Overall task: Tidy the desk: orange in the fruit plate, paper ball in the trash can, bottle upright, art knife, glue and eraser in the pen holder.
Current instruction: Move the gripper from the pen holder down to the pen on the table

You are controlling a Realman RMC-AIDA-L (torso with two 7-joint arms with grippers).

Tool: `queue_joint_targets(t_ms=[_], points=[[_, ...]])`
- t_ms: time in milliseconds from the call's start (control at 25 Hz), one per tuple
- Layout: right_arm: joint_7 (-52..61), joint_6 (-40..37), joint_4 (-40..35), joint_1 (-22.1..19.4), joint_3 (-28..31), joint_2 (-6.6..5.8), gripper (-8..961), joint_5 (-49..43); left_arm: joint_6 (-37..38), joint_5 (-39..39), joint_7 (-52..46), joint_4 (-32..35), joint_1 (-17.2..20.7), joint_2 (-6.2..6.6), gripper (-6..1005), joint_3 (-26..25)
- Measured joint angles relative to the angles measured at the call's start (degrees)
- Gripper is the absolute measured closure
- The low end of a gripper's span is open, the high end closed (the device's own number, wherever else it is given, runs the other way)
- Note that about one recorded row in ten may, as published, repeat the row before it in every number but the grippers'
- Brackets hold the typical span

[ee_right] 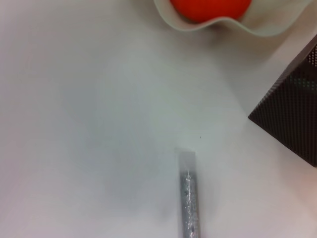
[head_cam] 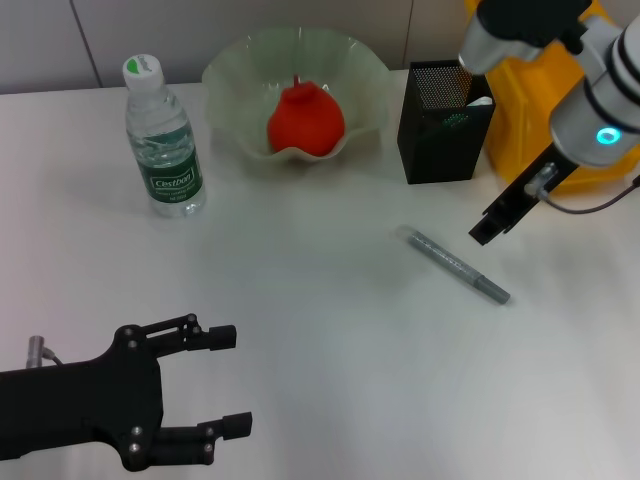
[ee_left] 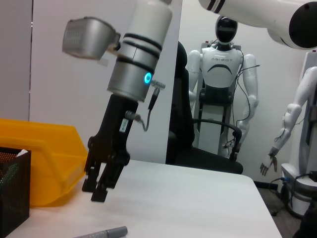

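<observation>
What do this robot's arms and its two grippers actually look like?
The left gripper is matte black, with thin jointed fingers and small screws. The right gripper is black too, on a silver-white arm with black bands, a glowing cyan ring and a thin grey cable.

Orange [head_cam: 305,120] red-orange, pen holder [head_cam: 436,125] black mesh, bin [head_cam: 545,130] yellow

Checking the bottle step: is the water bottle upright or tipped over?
Upright. In the head view the water bottle stands on its base on the table, cap on top, left of the fruit plate.

One bottle [head_cam: 165,135], one orange [head_cam: 305,119], one fruit plate [head_cam: 236,72], one pen holder [head_cam: 432,140], one art knife [head_cam: 455,264], one yellow bin [head_cam: 520,140], two grippers.
</observation>
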Motion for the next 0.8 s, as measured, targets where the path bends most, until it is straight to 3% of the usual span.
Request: queue_joint_targets(t_ms=[320,800], points=[[-1.3,10.1,9.2,1.3,-0.3,0.0,568,3.4,0.0,0.0,0.3,0.0,0.2,0.0,185,0.0],[-2.4,16.3,18.5,5.0,-2.7,0.16,572,6.2,-0.3,-0.1,0.9,-0.9,-0.1,0.0,185,0.0]])
